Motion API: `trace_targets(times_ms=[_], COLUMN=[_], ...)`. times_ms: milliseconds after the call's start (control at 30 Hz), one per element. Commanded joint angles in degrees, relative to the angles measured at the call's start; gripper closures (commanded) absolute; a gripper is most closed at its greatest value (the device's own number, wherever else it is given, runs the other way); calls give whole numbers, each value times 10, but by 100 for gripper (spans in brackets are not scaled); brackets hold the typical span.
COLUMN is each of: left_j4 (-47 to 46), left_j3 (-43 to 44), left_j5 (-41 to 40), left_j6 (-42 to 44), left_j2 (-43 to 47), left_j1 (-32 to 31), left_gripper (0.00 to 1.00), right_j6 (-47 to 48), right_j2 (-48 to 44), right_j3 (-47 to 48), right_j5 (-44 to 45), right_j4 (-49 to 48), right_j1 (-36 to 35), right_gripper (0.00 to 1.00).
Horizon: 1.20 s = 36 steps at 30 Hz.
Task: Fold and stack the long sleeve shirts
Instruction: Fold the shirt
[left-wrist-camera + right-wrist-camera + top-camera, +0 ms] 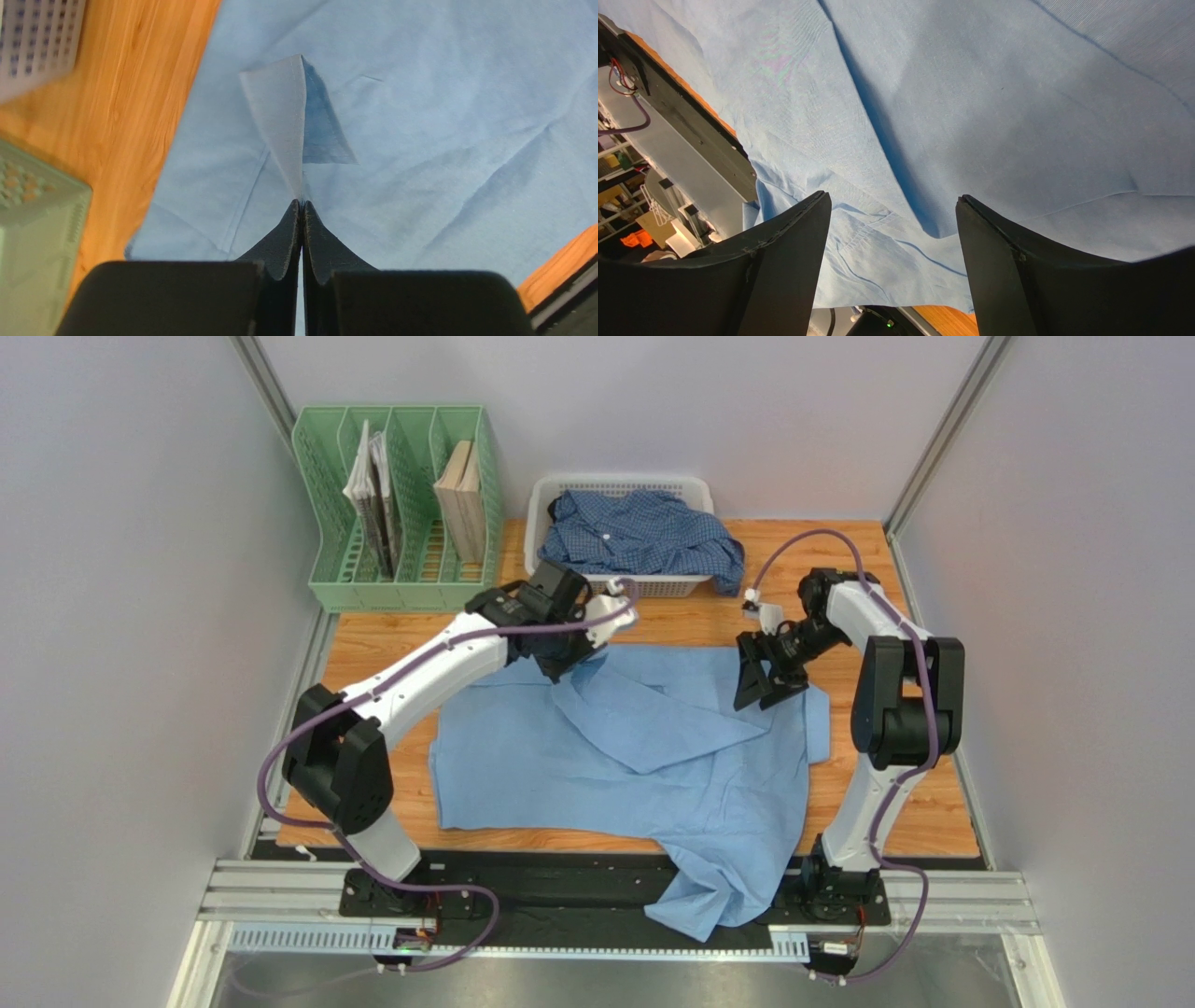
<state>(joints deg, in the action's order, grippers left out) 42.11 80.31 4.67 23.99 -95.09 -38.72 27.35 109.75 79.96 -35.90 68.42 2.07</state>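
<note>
The light sky-blue shirt (pixel 617 756) lies spread on the wooden table, one part hanging over the near edge. My left gripper (pixel 572 661) is at its far left edge, shut on a small pulled-up flap of the cloth (pixel 281 119); my left gripper (pixel 302 204) has its jaws pressed together on it. My right gripper (pixel 758 686) hovers over the shirt's far right part and is open and empty; my right gripper (pixel 892 210) shows only the sky-blue cloth (pixel 990 105) between its jaws. The darker checked shirt (pixel 643 532) lies crumpled in the white basket (pixel 540 515).
A green file rack (pixel 393 504) with books stands at the back left, next to the basket. It shows in the left wrist view (pixel 35 238) beside the bare wood (pixel 133 77). The arms' base rail (pixel 617 896) runs along the near edge.
</note>
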Motion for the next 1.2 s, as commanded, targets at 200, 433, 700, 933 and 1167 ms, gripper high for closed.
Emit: trace_targets(times_ms=[200, 433, 700, 933, 1167], left_j4=[47, -53, -140, -105, -53], left_j3=[-24, -118, -205, -176, -123], left_j5=[185, 193, 276, 429, 506], left_j6=[-190, -198, -192, -105, -31], left_j2=[11, 71, 162, 206, 228], left_j1=[209, 255, 290, 262, 257], left_gripper=[100, 100, 100, 100, 100], right_j6=[38, 33, 30, 26, 24], right_j2=[41, 53, 47, 61, 75], right_j3=[89, 133, 150, 150, 151], right_j5=[17, 36, 48, 60, 65], right_j4=[23, 31, 31, 24, 22], right_j1=[-3, -3, -3, -2, 0], right_gripper=[31, 31, 36, 36, 36])
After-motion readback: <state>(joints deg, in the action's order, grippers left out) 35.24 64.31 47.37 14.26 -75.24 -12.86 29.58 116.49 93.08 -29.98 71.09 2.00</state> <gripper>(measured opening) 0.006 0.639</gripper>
